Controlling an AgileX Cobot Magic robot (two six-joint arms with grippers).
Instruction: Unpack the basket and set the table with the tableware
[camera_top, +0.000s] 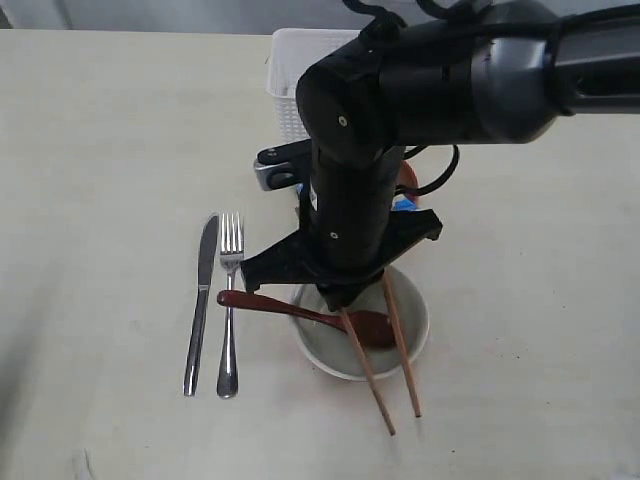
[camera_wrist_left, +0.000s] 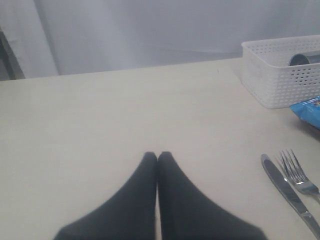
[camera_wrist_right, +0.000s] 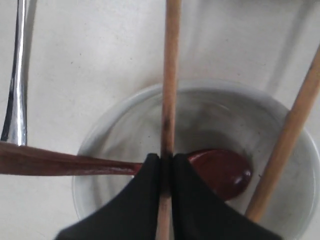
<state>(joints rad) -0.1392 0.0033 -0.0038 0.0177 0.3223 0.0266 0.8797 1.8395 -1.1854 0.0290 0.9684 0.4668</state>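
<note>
Wooden chopsticks, a matched pair, are laid across the off-white bowl (camera_top: 318, 350), their near ends reaching past its rim onto the table (camera_top: 100, 150). The left chopstick (camera_top: 365, 375) is pinched near its far end by the right gripper (camera_wrist_right: 166, 159), whose dark jaws are closed narrowly on the thin shaft. The right chopstick (camera_top: 402, 350) lies free just beside it. The dark red spoon (camera_top: 300, 312) is propped over the bowl's left rim, with its glossy head resting inside between the two sticks. To the left of the bowl, the steel knife (camera_top: 203, 305) and fork (camera_top: 230, 300) are set side by side, polished and slim.

The left gripper (camera_wrist_left: 157, 156) is closed on nothing and hangs over bare table at the left. At the far side stands the white basket (camera_top: 290, 70), its lattice walls perforated. A steel cup (camera_wrist_left: 302, 59) is seen inside it, and a blue bag (camera_wrist_left: 307, 111) lies just in front.

The step in hand is judged to be the sorting of the bowl's contents, one chopstick first. A straight lift seems called for, so that the shaft is cleared of the rim and spoon head before being laid flat beside the bowl. Because the round, smooth stick is gripped near one end, some pivoting in the jaws may be expected.
</note>
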